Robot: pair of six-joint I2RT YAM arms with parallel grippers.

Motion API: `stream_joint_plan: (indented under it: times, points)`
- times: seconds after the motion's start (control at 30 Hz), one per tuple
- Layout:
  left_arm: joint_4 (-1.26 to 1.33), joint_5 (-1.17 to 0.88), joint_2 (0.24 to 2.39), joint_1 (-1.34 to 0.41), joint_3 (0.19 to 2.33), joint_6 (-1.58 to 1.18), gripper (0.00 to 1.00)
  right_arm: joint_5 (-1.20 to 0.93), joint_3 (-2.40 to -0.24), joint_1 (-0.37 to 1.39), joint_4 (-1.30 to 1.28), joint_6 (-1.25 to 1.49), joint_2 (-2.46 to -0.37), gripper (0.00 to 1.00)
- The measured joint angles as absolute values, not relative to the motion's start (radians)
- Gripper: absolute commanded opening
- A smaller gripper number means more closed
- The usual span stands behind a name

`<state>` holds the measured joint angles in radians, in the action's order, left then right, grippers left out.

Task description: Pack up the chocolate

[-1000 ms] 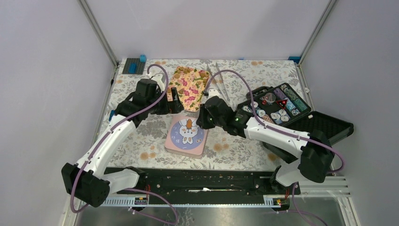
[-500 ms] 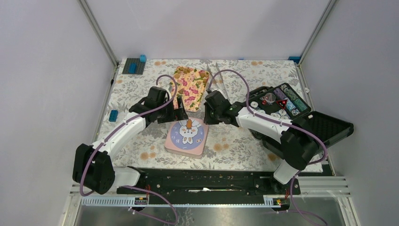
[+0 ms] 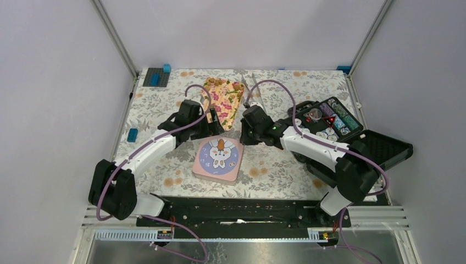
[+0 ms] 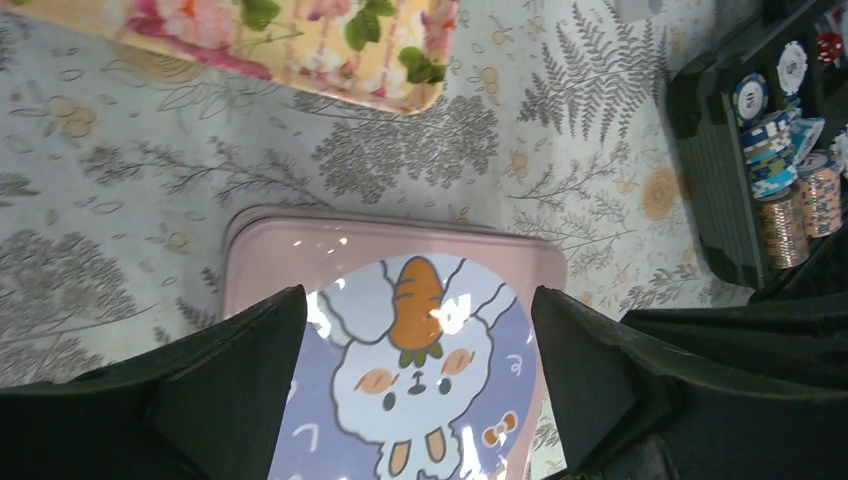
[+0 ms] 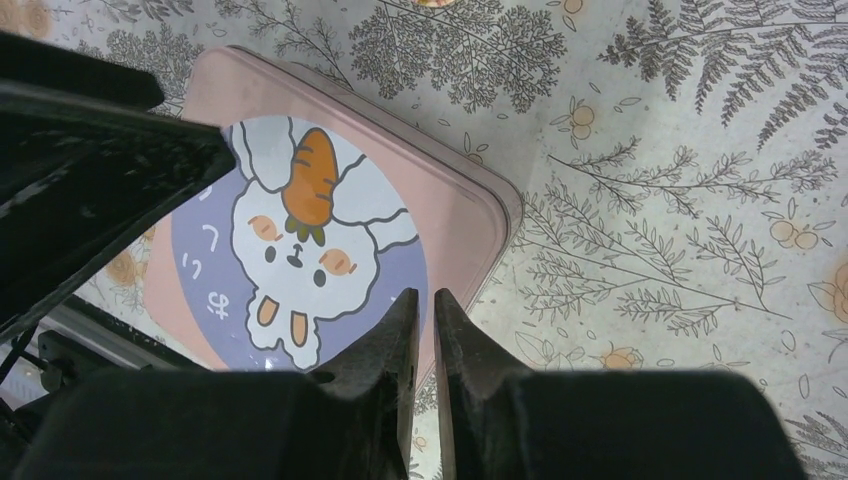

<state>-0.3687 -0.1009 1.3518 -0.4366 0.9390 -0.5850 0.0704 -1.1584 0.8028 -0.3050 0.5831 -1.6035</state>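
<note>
Top external: the chocolate (image 3: 222,82) is seen as small golden-brown lumps at the far end of the floral tray (image 3: 228,102). Just near of it lies the pink tin (image 3: 217,159), lidded, with a rabbit-and-carrot print whose characters are unreadable. The left gripper (image 4: 418,310) is spread wide over the tin; the right gripper (image 5: 425,300) is closed and empty.

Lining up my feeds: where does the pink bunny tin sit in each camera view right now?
Top external: the pink tin lies at table centre between the arms, nearer the bases than the floral tray.
Left wrist: the pink tin fills the lower middle, running off the bottom edge.
Right wrist: the pink tin sits left of centre, turned at an angle.
Shared landmark: the orange carrot on its lid.
</note>
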Motion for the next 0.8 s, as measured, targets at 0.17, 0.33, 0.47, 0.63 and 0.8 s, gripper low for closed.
stream_joint_plan:
  times: [0.17,0.33,0.47,0.63,0.8]
  points:
    - [-0.222,-0.102,1.411,-0.456,0.854,-0.612,0.89,0.071,-1.103,0.803,-0.302,0.582,-1.565,0.18]
    - [-0.115,-0.12,1.468,-0.461,0.864,-0.637,0.9,0.071,-1.077,0.803,-0.327,0.569,-1.564,0.18]
    - [-0.222,-0.105,1.446,-0.488,0.899,-0.631,0.93,0.09,-1.108,0.801,-0.363,0.539,-1.563,0.19]
    - [-0.302,-0.07,1.357,-0.5,0.982,-0.61,0.93,0.093,-1.216,0.797,-0.363,0.523,-1.557,0.2]
    - [-0.288,-0.052,1.349,-0.499,0.987,-0.603,0.93,0.082,-1.263,0.797,-0.3,0.527,-1.576,0.19]
